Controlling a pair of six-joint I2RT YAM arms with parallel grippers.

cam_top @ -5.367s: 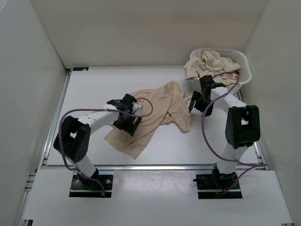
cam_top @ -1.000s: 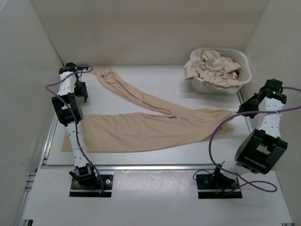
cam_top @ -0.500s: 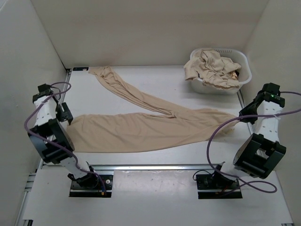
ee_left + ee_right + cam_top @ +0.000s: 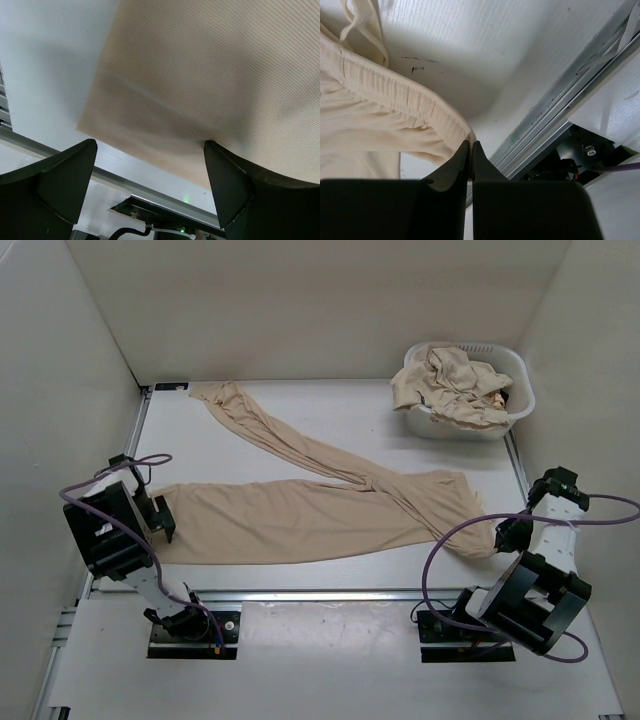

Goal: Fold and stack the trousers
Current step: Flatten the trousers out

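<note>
The light beige trousers [image 4: 300, 515] lie spread on the white table. One leg runs to the far left corner and the other lies along the near left. My left gripper [image 4: 160, 521] stands open at the hem of the near leg. In the left wrist view its gripper [image 4: 150, 172] straddles the hem corner of the trousers [image 4: 200, 75], which lie flat and unheld. At the near right, my right gripper [image 4: 503, 535] is shut on the waist. The right wrist view shows that gripper [image 4: 471, 146] pinching the gathered waistband of the trousers [image 4: 375, 125], with a drawstring [image 4: 367, 25] hanging loose.
A white slotted laundry basket [image 4: 518, 390] at the far right holds more crumpled beige cloth [image 4: 450, 380]. A metal rail [image 4: 330, 592] runs along the table's near edge, close under both grippers. Walls enclose the table on three sides.
The left arm swung from the far left corner down to the near leg's hem, and its jaws opened fully. The right gripper drew the waist toward the near right edge.
</note>
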